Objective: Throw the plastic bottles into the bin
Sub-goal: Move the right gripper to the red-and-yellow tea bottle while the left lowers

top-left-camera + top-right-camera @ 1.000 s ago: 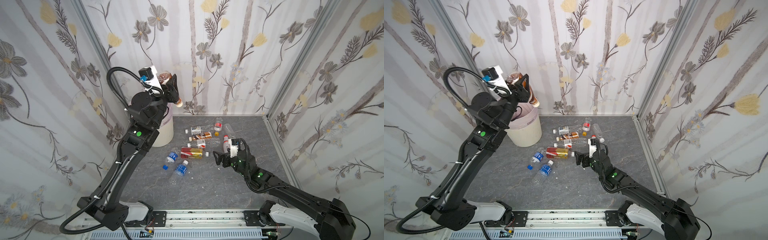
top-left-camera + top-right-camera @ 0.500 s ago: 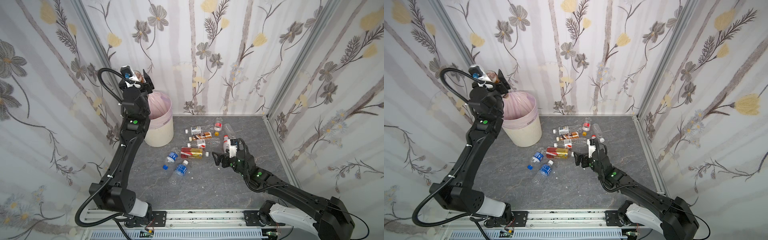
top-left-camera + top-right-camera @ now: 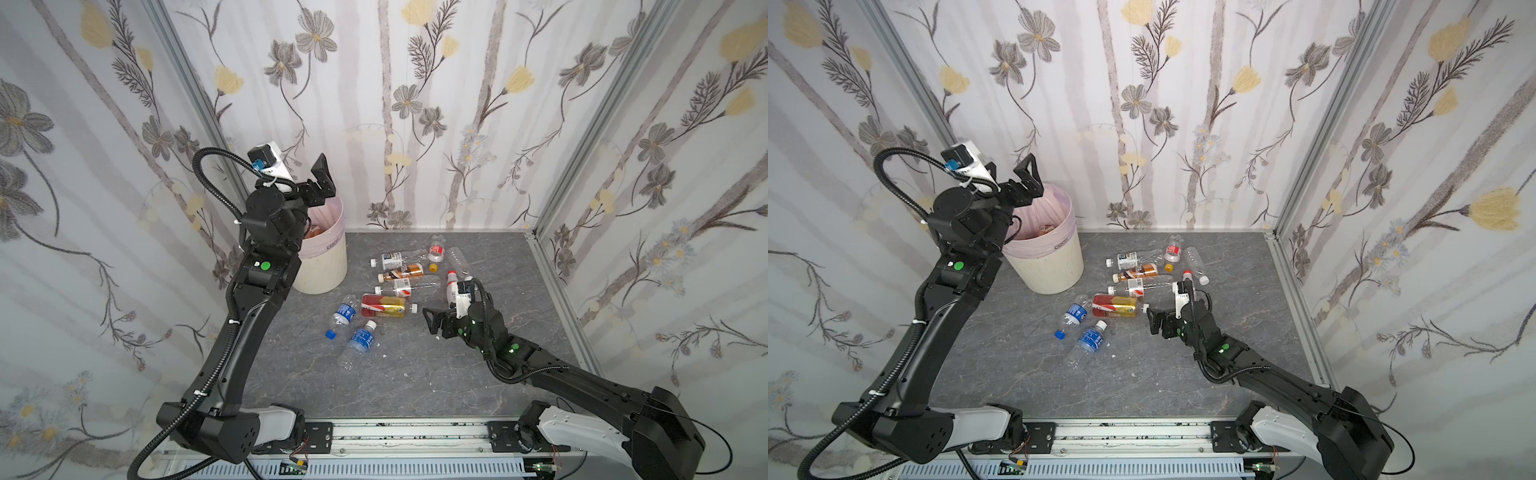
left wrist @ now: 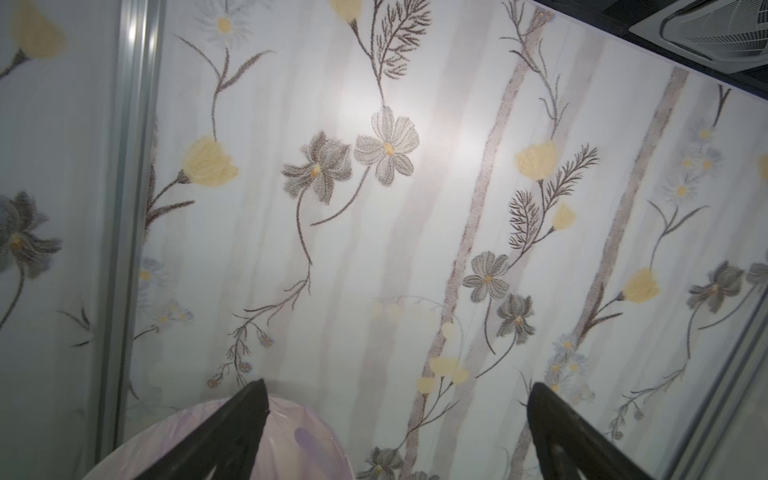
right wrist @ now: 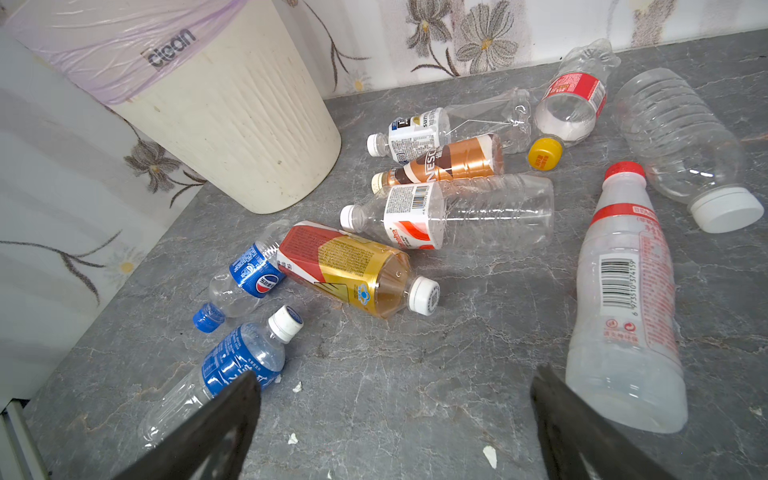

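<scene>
Left gripper point(image 3: 1009, 174): spread wide and empty, raised over the mouth of the bin point(image 3: 1054, 270), likely so that bottles drop in.
Right gripper point(image 5: 395, 378): agape, holding nothing, low over the floor.
Plastic bottles point(image 5: 353, 270): scattered beside the bin.

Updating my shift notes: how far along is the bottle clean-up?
Done: at least one bottle shows inside the bin. In hand: nothing; the left gripper hangs open above the bin's rim, and the right gripper is open, low over the grey floor. Left: about nine plastic bottles lie there, none gripped.
</scene>
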